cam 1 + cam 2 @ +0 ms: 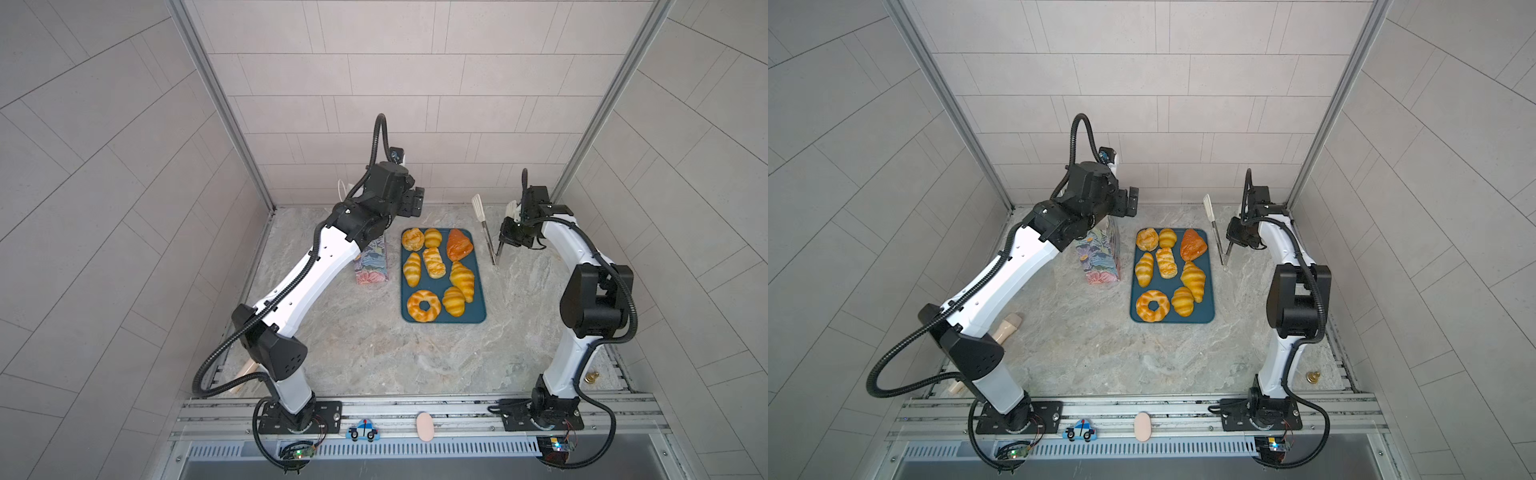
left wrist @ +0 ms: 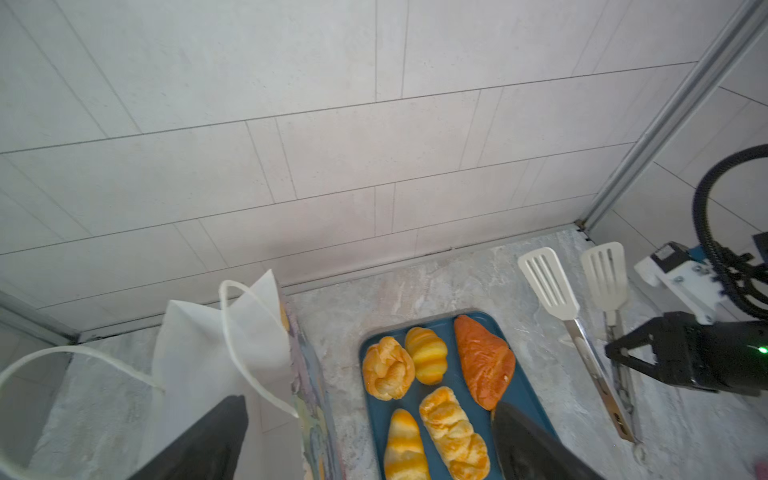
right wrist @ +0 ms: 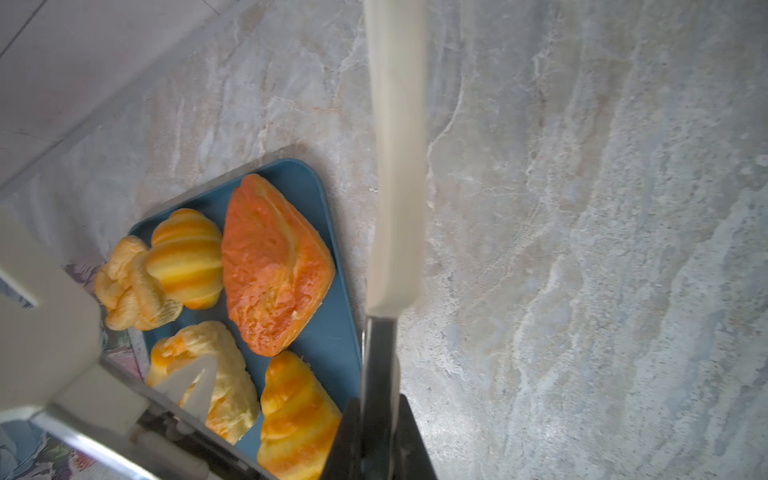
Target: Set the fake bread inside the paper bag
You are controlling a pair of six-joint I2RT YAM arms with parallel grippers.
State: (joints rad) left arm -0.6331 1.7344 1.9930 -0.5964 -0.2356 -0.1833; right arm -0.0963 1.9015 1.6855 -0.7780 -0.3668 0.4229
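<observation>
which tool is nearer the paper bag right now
Left. The left tool hangs open above the paper bag, by its tray-side edge. The right tool is beyond the blue tray, shut on the tongs.

No words, numbers or brand names can be read anywhere. A small dark label (image 2: pixel 664 252) on a white holder (image 2: pixel 690 284) at the far right is too blurry. The toy car picture (image 1: pixel 363 430) on the near rail (image 1: pixel 465 417) shows no letters.
</observation>
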